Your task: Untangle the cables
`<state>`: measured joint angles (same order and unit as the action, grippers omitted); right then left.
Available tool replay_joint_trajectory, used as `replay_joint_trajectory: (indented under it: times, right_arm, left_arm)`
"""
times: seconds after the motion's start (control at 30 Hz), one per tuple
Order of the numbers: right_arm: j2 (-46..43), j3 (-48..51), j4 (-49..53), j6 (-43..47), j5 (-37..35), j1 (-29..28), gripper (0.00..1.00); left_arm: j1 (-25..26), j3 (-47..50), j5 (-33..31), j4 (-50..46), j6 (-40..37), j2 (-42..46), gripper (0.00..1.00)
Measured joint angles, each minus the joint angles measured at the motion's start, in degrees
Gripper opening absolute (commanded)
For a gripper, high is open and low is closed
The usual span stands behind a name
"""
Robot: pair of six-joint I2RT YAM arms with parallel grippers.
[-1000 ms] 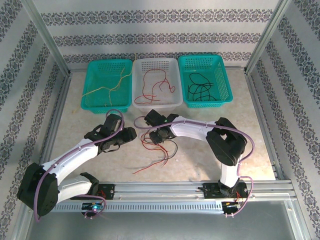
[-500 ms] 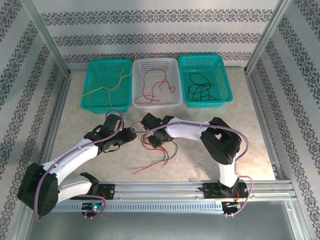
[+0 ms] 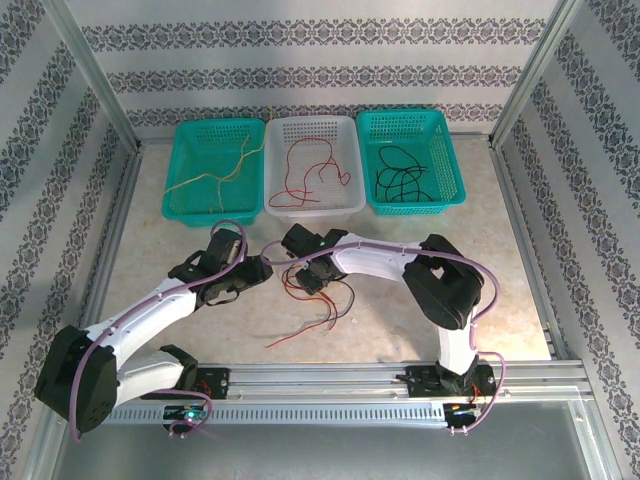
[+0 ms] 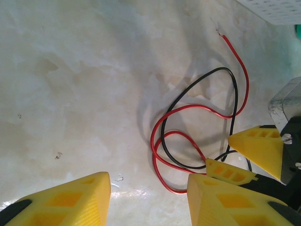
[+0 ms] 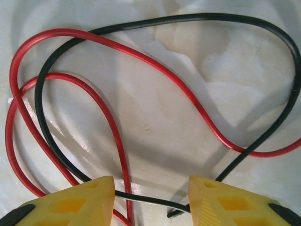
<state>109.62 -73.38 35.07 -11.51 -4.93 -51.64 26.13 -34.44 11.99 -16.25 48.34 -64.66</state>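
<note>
I count three baskets: the white basket (image 3: 310,121), with the left teal basket (image 3: 222,124) and the right teal basket (image 3: 405,114) on either side of it. Each holds at least one cable: red cable (image 3: 300,172), tan cable (image 3: 215,178), black cable (image 3: 400,180). On the counter (image 3: 240,330) before the white basket lie one loose black cable (image 5: 188,18) and at least one loose red cable (image 5: 155,63).

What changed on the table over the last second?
The right gripper shifted slightly left, toward the left arm, over the tangled red cable and black cable, jaws open, gripping nothing. The left gripper stayed put, also open.
</note>
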Motion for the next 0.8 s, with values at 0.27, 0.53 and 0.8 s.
replay_joint_trajectory:
  times: [0.27,0.53,0.8]
  right_arm:
    - [0.0,0.0,0.6,-4.2,-0.6,4.2,0.42]
    - [2.0,0.4,0.1,-11.8,-2.3,4.5,0.29]
    - [0.2,2.7,-2.6,-14.1,-2.7,3.8,0.01]
  left_arm:
    - [0.0,0.1,0.0,0.4,0.0,0.0,0.46]
    - [0.0,0.2,0.0,0.4,0.2,0.0,0.46]
    - [-0.5,0.1,0.0,0.4,0.2,0.0,0.46]
